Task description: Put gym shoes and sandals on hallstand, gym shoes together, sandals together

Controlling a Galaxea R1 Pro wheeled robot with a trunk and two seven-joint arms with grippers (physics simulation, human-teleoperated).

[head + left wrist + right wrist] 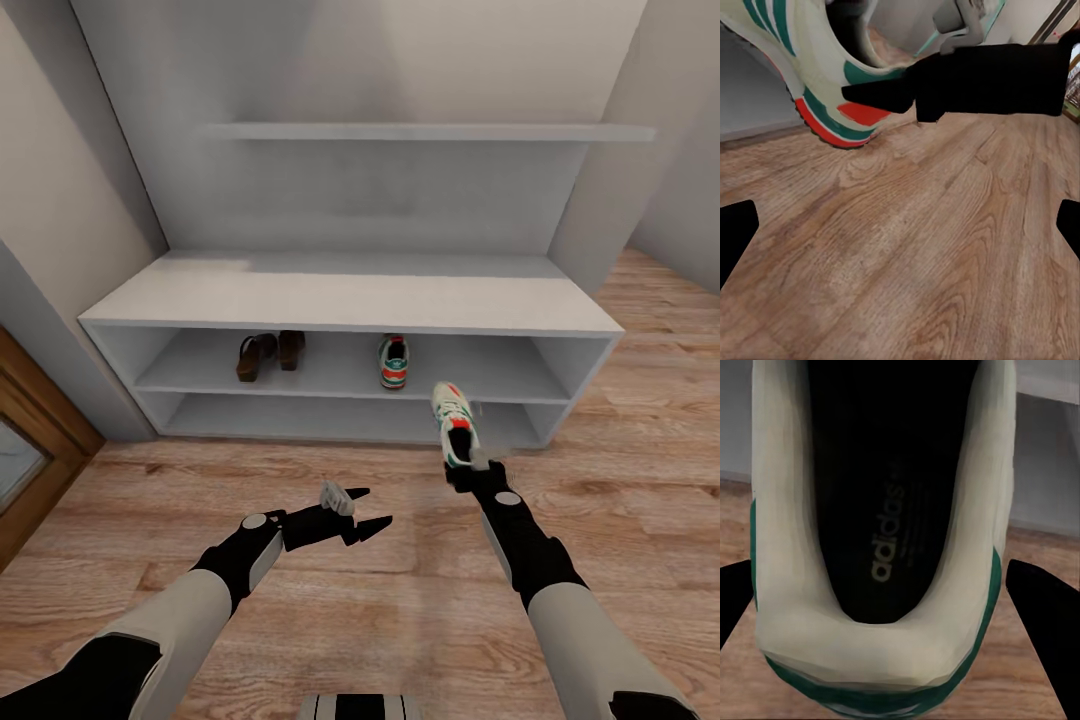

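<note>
Wood-grain floor: light brown plank flooring (pixel 300 480) runs under both my arms up to the foot of the rack.
Rack: wide pale grey-white hallstand (pixel 350 295) with a low bench top, two long open shelf levels and a higher shelf on its back panel.
Sandals: two dark brown open-toe sandals with raised heels (pixel 268 355) sit side by side on the upper open level, toward its left.
Shelved shoe: one cream-white sneaker with green stripes and a red-orange heel (pixel 393 362) stands on that same level, near the middle, heel toward me.
Held shoe: second cream-white sneaker with green stripes (pixel 454 424) is lifted off the floor in front of the rack, just right of the shelved one.
Right pincer (pixel 463 470): pinching the held sneaker at its heel.
Left pincer (pixel 362 511): fingers spread, holding nothing, low over the planks.
</note>
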